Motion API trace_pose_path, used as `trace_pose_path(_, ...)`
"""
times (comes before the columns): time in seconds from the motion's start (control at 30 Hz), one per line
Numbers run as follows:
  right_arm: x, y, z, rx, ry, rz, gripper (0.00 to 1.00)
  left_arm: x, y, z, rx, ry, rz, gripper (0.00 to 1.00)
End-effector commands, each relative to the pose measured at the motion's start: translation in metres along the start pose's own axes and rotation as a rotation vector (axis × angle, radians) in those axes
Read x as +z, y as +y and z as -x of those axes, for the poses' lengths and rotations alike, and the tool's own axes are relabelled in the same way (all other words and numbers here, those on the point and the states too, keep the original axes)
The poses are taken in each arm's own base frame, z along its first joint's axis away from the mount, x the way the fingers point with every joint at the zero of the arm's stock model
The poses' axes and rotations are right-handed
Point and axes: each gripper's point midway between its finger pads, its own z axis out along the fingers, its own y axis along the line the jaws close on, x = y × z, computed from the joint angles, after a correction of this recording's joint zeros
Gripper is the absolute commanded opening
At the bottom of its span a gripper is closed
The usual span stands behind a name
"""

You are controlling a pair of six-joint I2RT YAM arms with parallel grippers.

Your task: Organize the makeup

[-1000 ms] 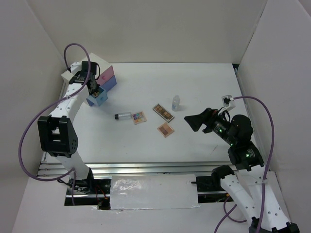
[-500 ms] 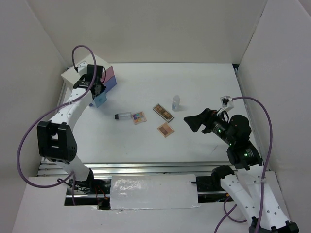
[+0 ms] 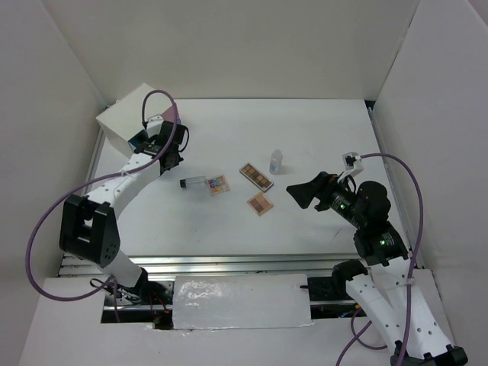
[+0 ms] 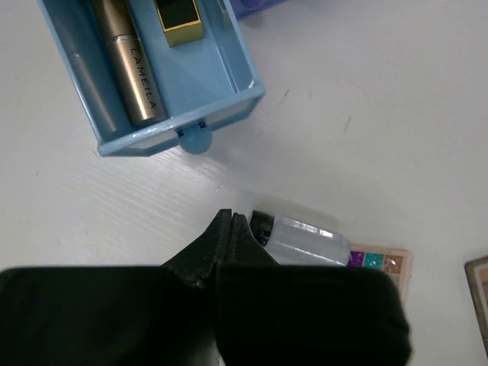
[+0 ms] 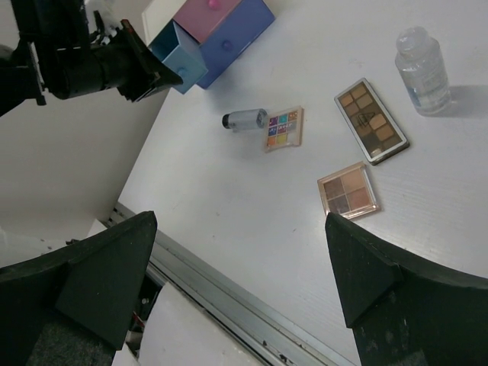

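My left gripper (image 4: pixel 230 221) is shut and empty, its tips just left of the dark cap of the clear tube (image 4: pixel 305 239), above the table. The tube lies beside the multicoloured palette (image 4: pixel 374 261). Behind the tips, the open light-blue drawer (image 4: pixel 229 69) holds the rose-gold lipstick tube (image 4: pixel 137 76), the black-gold compact (image 4: pixel 180 18) and a grey tube. The long brown palette (image 3: pixel 257 176), small tan palette (image 3: pixel 260 203) and clear bottle (image 3: pixel 276 161) lie mid-table. My right gripper (image 5: pixel 239 221) is open and empty, hovering right of them (image 3: pixel 301 192).
The white box (image 3: pixel 126 114) stands at the back left; its pink drawer (image 5: pixel 221 11) and blue drawers (image 5: pixel 232 38) show in the right wrist view. White walls enclose the table. A metal rail (image 3: pixel 229 263) runs along the near edge.
My left gripper has swung from the open blue drawer to the right and nearer, ending beside the clear tube's cap. The right arm has barely moved.
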Motion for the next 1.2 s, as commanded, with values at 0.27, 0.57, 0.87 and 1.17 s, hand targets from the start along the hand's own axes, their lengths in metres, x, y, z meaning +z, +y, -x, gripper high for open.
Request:
trace_pose_path(0.27, 0.0, 0.003, 0.009, -0.036, -0.044, 0.017, 1.0, 0.05, 0.015, 0.06, -0.021, -0.042, 0.178, 0.0)
trace_pose_path(0.57, 0.012, -0.002, 0.005, -0.032, -0.025, 0.02, 1.0, 0.071, 0.029, 0.082, -0.051, -0.054, 0.243, 0.0)
trace_pose_path(0.87, 0.024, -0.009, 0.005, -0.03, -0.013, 0.006, 1.0, 0.097, 0.042, 0.095, -0.067, -0.064, 0.308, 0.0)
trace_pose_path(1.17, 0.035, -0.011, 0.003, -0.011, 0.003, 0.02, 1.0, 0.1, 0.04, 0.11, -0.07, -0.1, 0.291, 0.0)
